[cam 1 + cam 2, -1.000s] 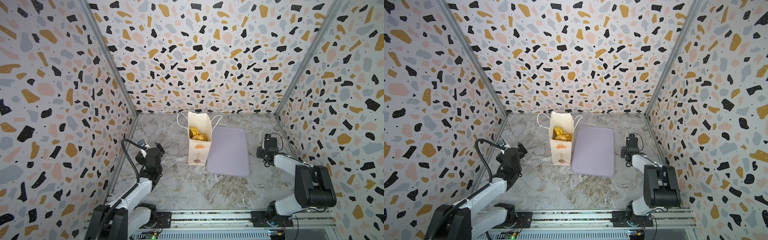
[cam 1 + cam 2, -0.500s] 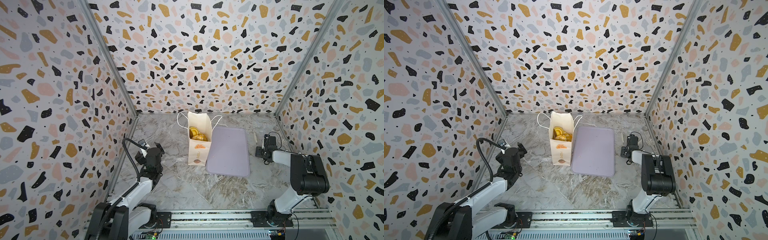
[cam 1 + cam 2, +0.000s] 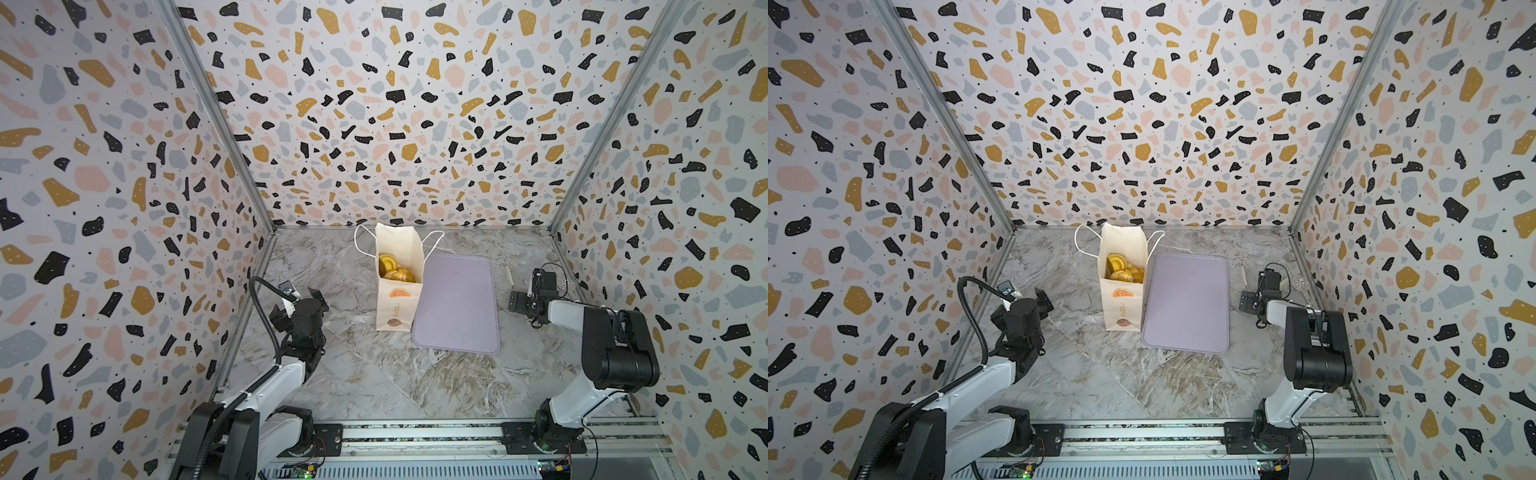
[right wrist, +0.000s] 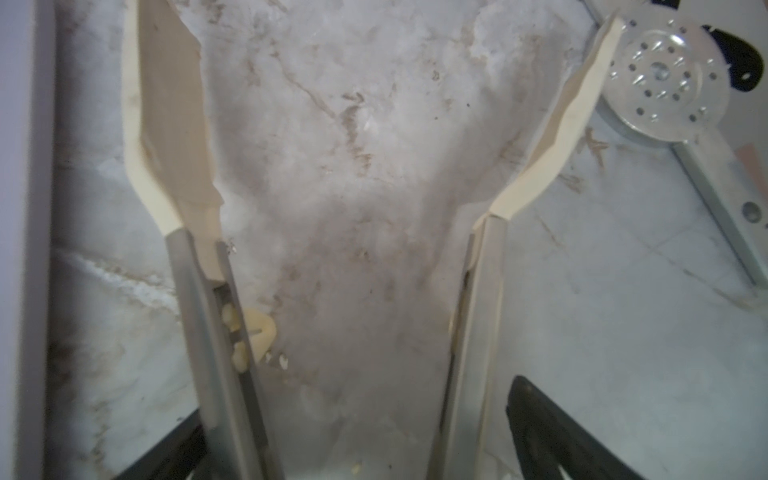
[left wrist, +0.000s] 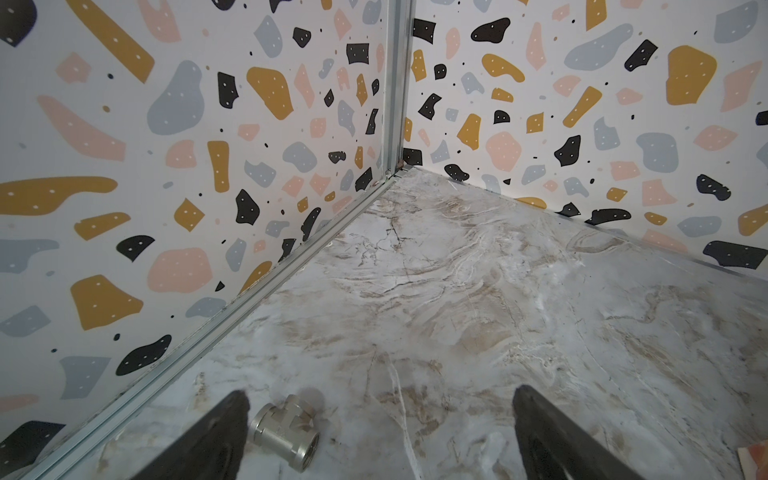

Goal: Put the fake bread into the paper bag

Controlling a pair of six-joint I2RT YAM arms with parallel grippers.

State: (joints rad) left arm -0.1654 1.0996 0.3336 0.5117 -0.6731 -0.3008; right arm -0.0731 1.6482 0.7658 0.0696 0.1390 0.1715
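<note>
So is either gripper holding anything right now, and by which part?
Nothing is held. The left gripper and right gripper are both open, with the tongs loose between the right gripper's fingers; the fake bread sits inside the paper bag.

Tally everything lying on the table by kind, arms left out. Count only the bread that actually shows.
Paper bag: 1
Lilac tray: 1
Fake bread: at least 2 show in the bag's mouth; any deeper ones are hidden
Metal fitting: 1
Metal disc: 1
Tongs: 1
Total: at least 7
</note>
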